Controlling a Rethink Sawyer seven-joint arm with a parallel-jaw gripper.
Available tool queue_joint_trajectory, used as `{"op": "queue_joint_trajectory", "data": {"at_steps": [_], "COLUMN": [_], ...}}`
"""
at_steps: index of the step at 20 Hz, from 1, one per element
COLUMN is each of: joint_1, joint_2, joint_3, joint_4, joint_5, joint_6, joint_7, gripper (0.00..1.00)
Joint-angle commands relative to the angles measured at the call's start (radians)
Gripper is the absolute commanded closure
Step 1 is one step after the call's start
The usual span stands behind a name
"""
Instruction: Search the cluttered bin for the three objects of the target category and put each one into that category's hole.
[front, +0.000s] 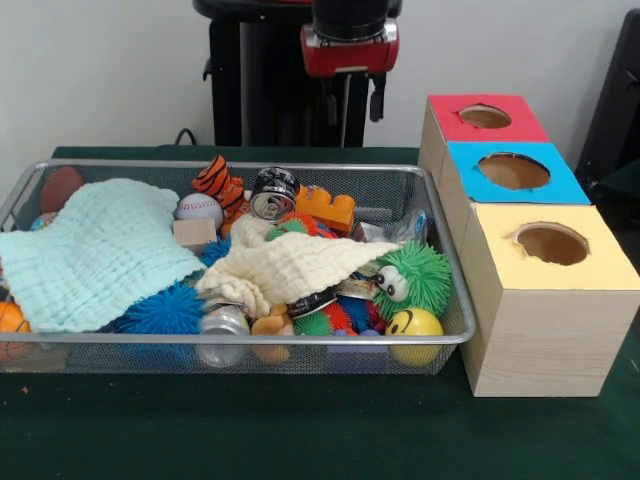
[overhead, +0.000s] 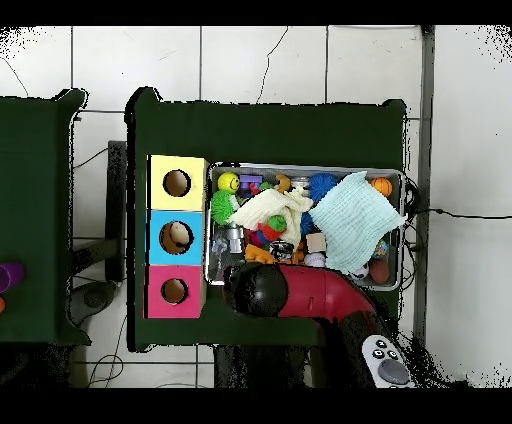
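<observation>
Claw (front: 350, 100) raised behind bin (front: 440, 335), clear of clutter; fingers spread wide apart. Target category unclear; candidates lie jumbled in bin, partly hidden under cream cloth (front: 290, 268) and mint cloth (front: 95, 250). Three-hole box (front: 530, 330) just beside bin, handy for drops.

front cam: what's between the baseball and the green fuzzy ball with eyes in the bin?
In the front view, the cream cloth spans most of the stretch between the baseball and the green fuzzy ball, with a black can and orange block just behind it.

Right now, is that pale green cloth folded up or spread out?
Spread out: the pale green cloth drapes loosely across the bin's left side, covering toys.
</observation>
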Motion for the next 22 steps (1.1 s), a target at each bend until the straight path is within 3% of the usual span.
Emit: {"op": "queue_joint_trajectory", "data": {"at_steps": [1, 4, 7, 10, 19, 22], "joint_1": [-0.005, 0.025, 0.066, 0.097, 0.086, 0.059], "joint_2": [-0.024, 0.011, 0.117, 0.183, 0.335, 0.320], "joint_3": [0.004, -0.037, -0.103, -0.146, -0.144, -0.127], "joint_4": [0.062, 0.097, 0.099, 0.100, 0.045, 0.047], "joint_5": [-0.094, -0.131, -0.185, -0.185, -0.109, -0.112], "joint_6": [-0.139, -0.238, -0.431, -0.528, -0.481, -0.444], "joint_7": [0.076, 0.116, 0.162, 0.196, 0.168, 0.146], "gripper": [0.00, 0.00, 0.00, 0.00, 0.00, 0.00]}}
